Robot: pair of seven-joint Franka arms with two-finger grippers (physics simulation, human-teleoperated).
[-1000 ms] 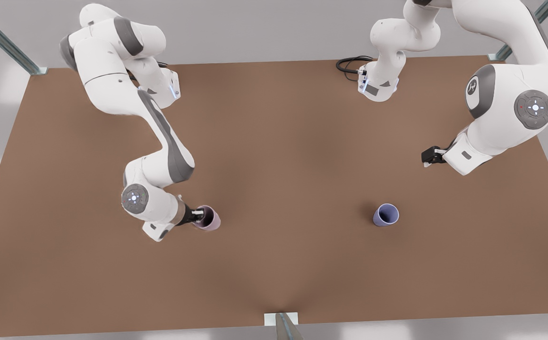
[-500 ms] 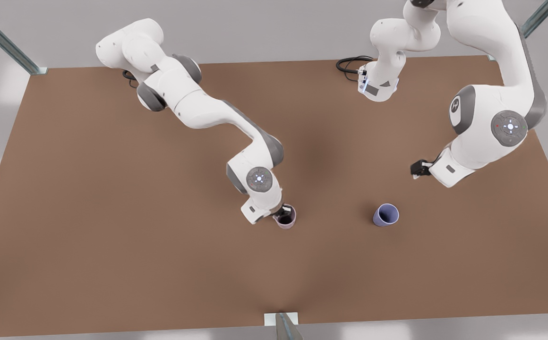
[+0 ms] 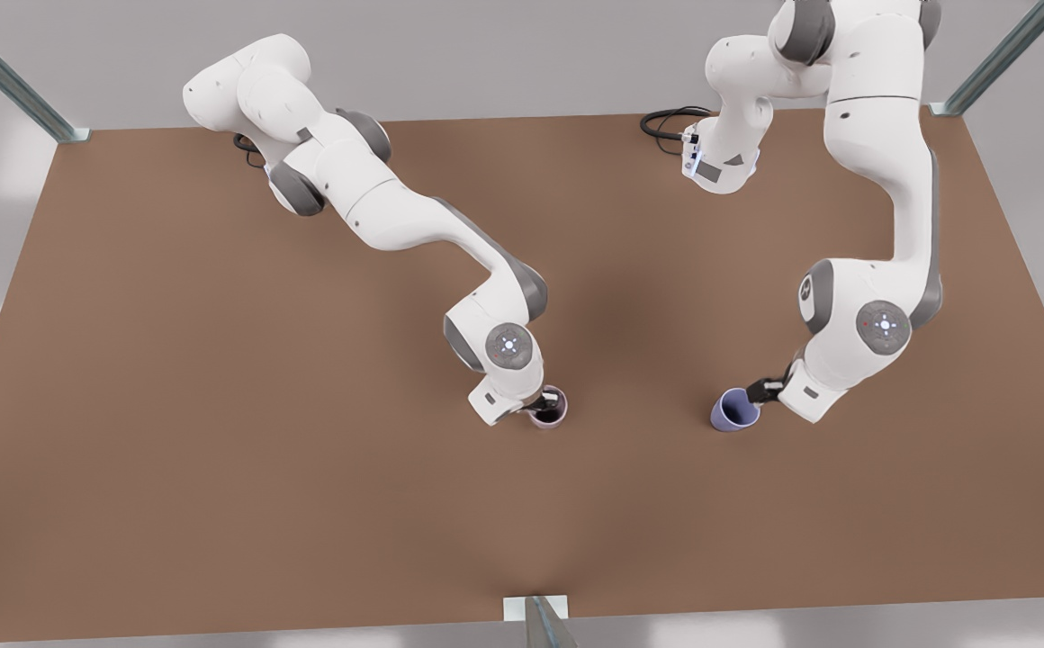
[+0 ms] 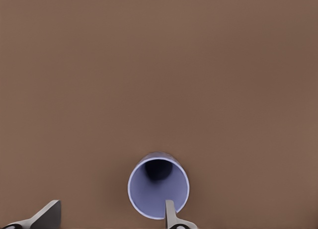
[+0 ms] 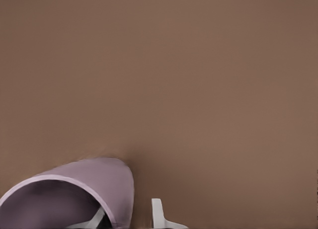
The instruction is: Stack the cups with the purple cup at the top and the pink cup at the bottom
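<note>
- Pink cup (image 3: 554,406) gripped at rim by right end effector (image 3: 542,411), mid-bench (image 3: 171,405).
- Purple cup (image 3: 734,410) upright; left end effector (image 3: 763,391) spread apart, one finger (image 4: 170,212) over rim.

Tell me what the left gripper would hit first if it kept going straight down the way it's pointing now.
Probably the purple cup: the left gripper is open, one finger over the rim, the other off to the side. Depth is unclear.

The pink cup (image 5: 74,194) is cut off at the wrist picture's edge. In the front view, the right gripper (image 3: 544,411) hides part of its rim.
</note>
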